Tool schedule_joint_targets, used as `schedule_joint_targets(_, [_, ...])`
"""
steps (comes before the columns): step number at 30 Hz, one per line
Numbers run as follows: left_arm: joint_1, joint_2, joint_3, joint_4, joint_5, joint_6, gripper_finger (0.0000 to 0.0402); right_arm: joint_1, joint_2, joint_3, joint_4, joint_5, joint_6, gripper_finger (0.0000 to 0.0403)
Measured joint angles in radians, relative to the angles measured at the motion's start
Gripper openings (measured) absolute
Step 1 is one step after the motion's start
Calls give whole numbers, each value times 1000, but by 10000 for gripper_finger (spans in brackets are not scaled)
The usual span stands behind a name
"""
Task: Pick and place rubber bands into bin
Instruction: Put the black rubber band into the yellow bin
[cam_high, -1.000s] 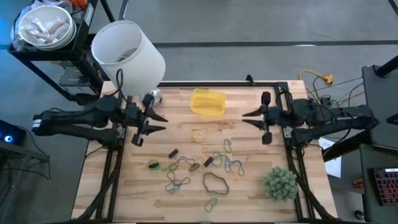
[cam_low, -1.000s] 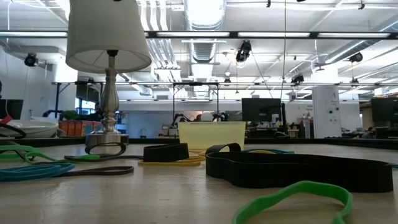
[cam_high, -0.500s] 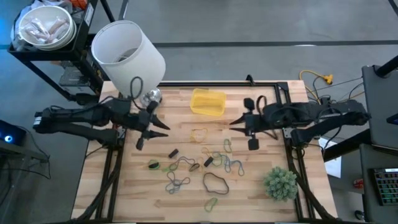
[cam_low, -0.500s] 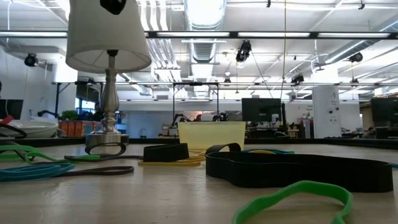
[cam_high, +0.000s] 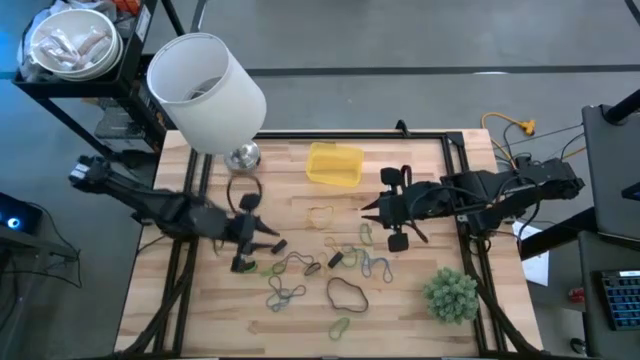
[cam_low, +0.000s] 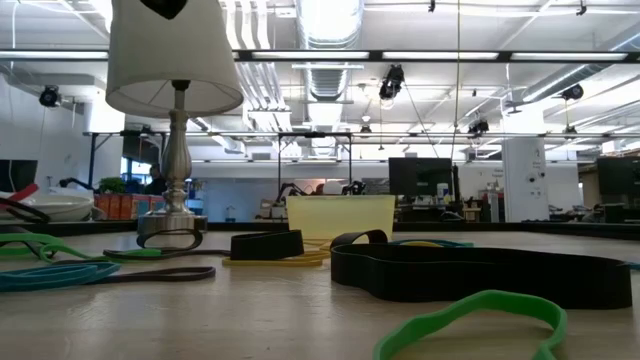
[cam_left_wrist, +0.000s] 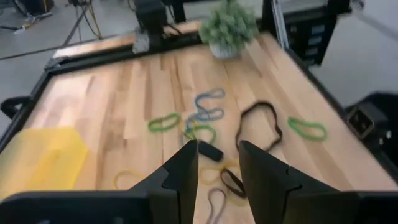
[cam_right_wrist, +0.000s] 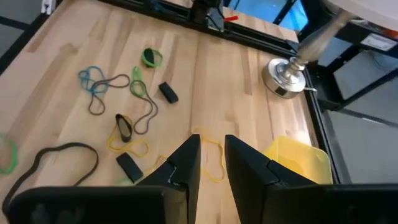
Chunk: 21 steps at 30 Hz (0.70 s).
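Pincers over the scattered bands

Rubber bands (cam_high: 320, 265) lie spread on the wooden tabletop (cam_high: 400, 320), between the two pincers and slightly nearer the front edge than either.

Left pincer (cam_high: 268, 243) hangs above the left part of the spread, its fingers (cam_left_wrist: 180, 177) parted by a narrow gap with nothing between them. Just ahead of its tips lie a short black band (cam_left_wrist: 209, 150) and a tan loop; beyond those, green and blue bands, and a large black loop (cam_left_wrist: 258, 124) off to one side.

Right pincer (cam_high: 372, 210) sits opposite, over the right end of the spread, fingers (cam_right_wrist: 186, 163) also narrowly apart and empty. A thin yellow loop (cam_right_wrist: 208, 155) lies directly before its tips, with brown, green and blue bands farther out.

Yellow bin (cam_high: 334, 163) stands behind both pincers, toward the back edge, closer to the right one, with no band visible inside. Farther left of it, behind the left pincer, rises the lamp (cam_high: 207, 80). A small green plant (cam_high: 451, 294) stands near the front right corner.
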<state>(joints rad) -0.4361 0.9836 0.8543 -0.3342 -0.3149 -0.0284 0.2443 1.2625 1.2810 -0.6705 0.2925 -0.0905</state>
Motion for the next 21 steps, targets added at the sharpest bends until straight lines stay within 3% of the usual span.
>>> schedule_joint_targets(8, [-170,178,15,0,-178,-67,101,110,3,-32,-6,119,39,68])
schedule_joint_targets(14, [-209,319,48,-75,-218,-96,101,189,3,-72,-6,209,94,68])
schedule_joint_targets(21, [-218,453,136,-221,-275,-236,101,247,3,-117,4,235,145,68])
